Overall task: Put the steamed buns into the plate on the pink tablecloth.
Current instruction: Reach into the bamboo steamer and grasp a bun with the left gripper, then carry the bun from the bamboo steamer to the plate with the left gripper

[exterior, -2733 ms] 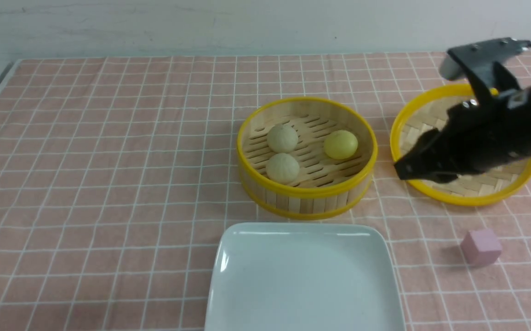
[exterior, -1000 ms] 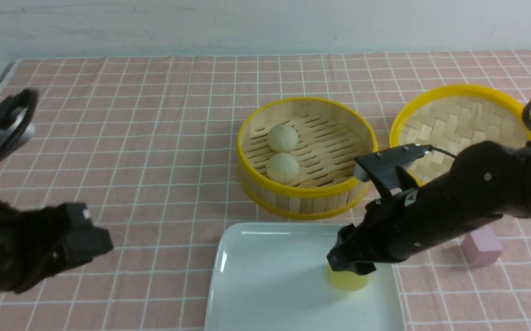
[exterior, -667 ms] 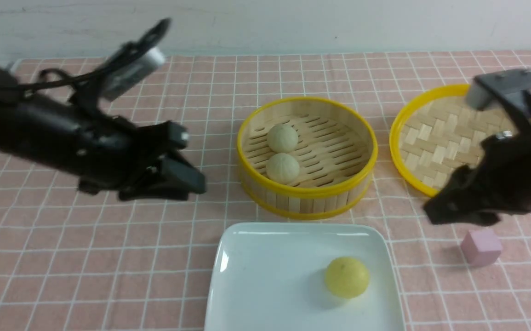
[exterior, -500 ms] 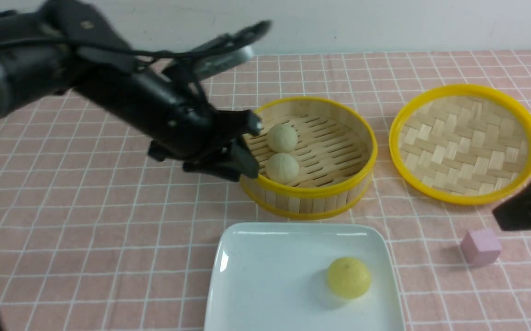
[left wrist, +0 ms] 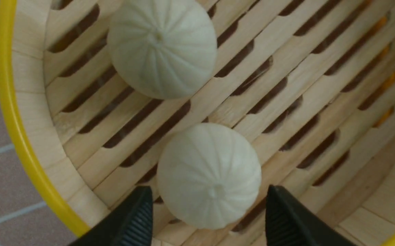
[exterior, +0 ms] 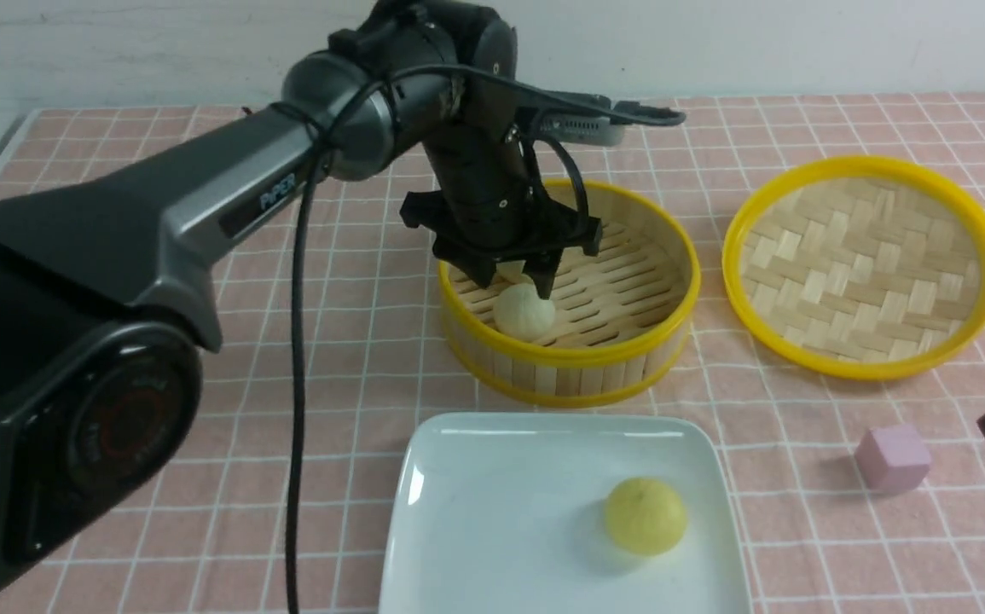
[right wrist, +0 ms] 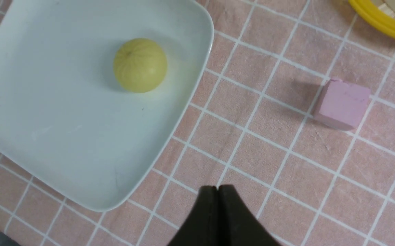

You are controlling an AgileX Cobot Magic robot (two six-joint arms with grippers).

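Now left jaws (left wrist: 209,208) open around near pale bun (left wrist: 209,176) in steamer; other pale bun (left wrist: 163,48) beside it. Yellow bun (exterior: 646,516) on plate (exterior: 543,588). Right jaws (right wrist: 217,191) closed, nothing held. Buns probably light, soft, squashable; grip low sides, gently.

your front view looking forward and down from between the arms, your left wrist view close above the basket (exterior: 569,375), your right wrist view sharing the plate (exterior: 543,512)
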